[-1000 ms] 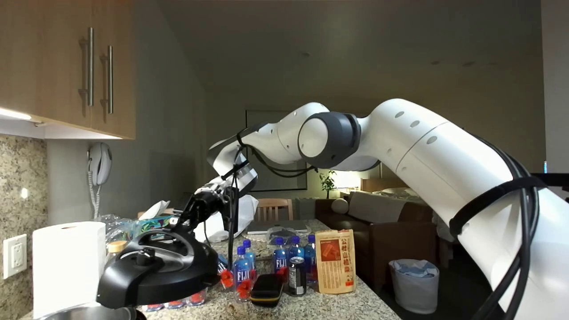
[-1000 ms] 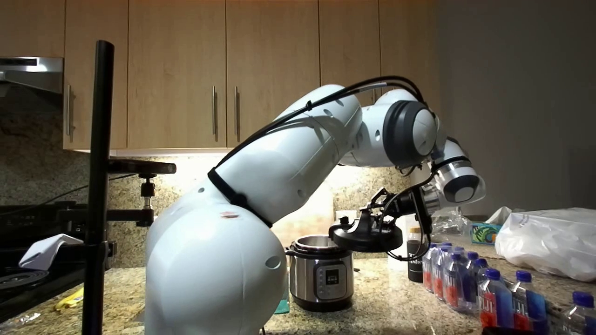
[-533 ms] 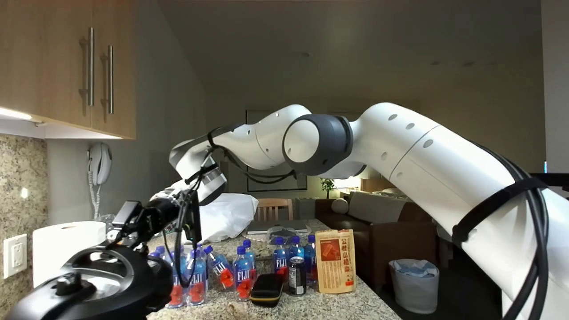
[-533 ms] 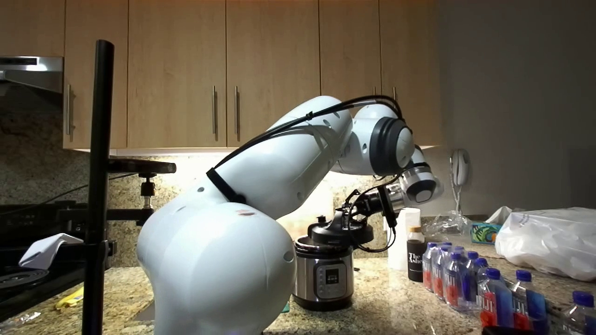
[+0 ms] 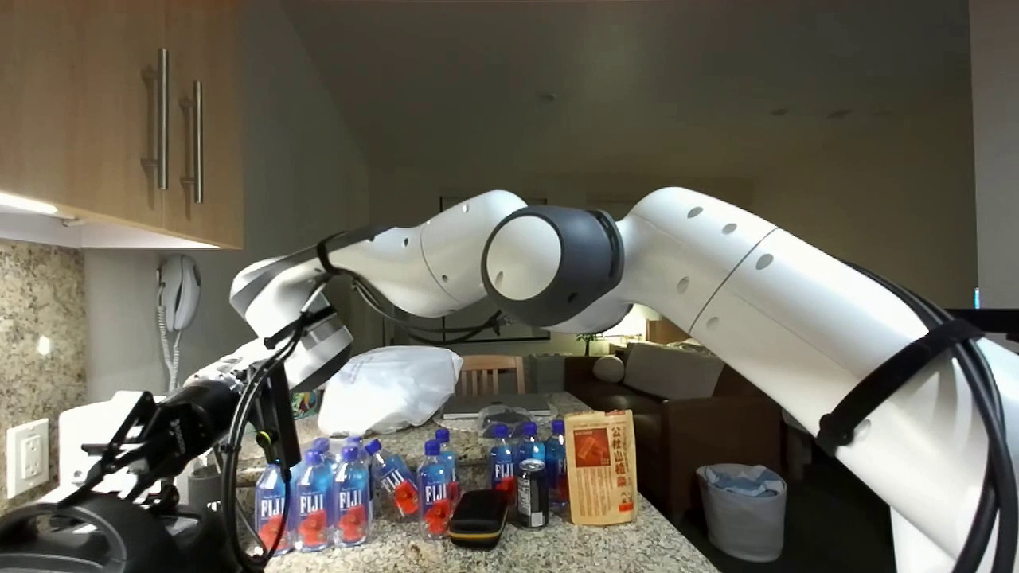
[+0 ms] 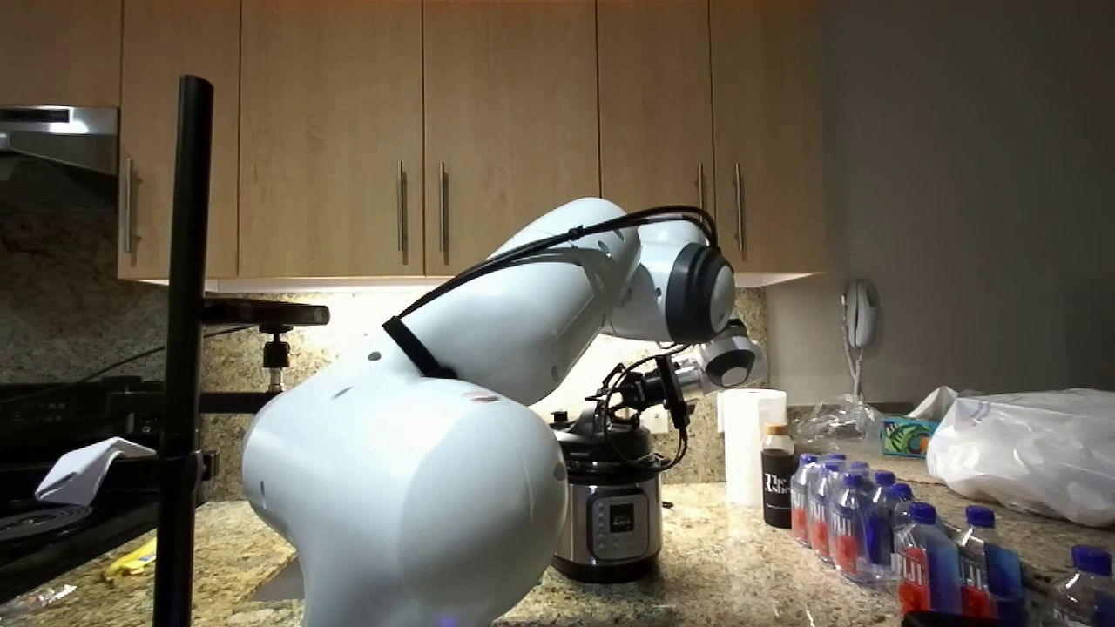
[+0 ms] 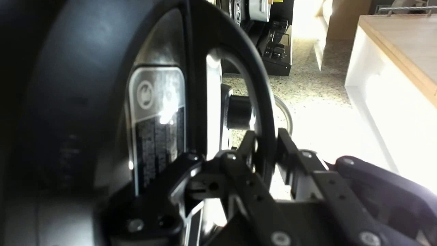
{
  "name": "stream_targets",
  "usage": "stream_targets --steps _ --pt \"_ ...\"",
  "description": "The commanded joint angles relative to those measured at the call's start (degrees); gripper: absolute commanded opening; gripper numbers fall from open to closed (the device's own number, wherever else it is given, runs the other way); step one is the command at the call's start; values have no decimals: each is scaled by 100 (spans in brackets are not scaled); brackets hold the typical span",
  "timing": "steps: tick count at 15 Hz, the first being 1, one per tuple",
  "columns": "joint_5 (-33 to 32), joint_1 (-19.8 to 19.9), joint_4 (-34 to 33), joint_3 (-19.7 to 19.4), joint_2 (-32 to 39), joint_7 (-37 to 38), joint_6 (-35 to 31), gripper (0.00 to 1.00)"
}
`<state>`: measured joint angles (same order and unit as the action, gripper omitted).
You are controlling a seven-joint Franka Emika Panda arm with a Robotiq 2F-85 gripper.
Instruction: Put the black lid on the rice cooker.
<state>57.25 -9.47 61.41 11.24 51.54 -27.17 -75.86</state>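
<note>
The black lid (image 7: 95,85) lies beneath the pincer (image 7: 267,146), handle (image 7: 259,78) seemingly gripped

One hand (image 7: 266,147), one black lid (image 6: 588,444), one rice cooker (image 6: 620,527), one can (image 5: 532,495), one black case (image 5: 478,516), one tan pouch (image 5: 601,469) and one phone (image 5: 186,294) are showing. Three water bottles (image 5: 501,461) are standing behind the can; others are crowding too much to count.

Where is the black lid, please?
In an exterior view, the black lid is right of centre, over the rice cooker, its handle in the gripper; whether seated is unclear.
</note>
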Motion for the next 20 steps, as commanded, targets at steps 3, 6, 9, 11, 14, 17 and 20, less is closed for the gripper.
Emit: stream_targets --steps 3,6,9,11,14,17,20 --pt "97 219 -270 137 278 464 64 7" --pt "82 255 -164 142 162 539 32 7" --pt "45 282 62 143 -4 366 -14 7" --pt "28 303 190 144 -109 257 -25 7" --pt "7 283 508 57 -353 -16 -66 7" --pt "-81 324 679 96 -521 -164 -70 7" --pt "-196 314 899 74 -754 -371 -94 7"
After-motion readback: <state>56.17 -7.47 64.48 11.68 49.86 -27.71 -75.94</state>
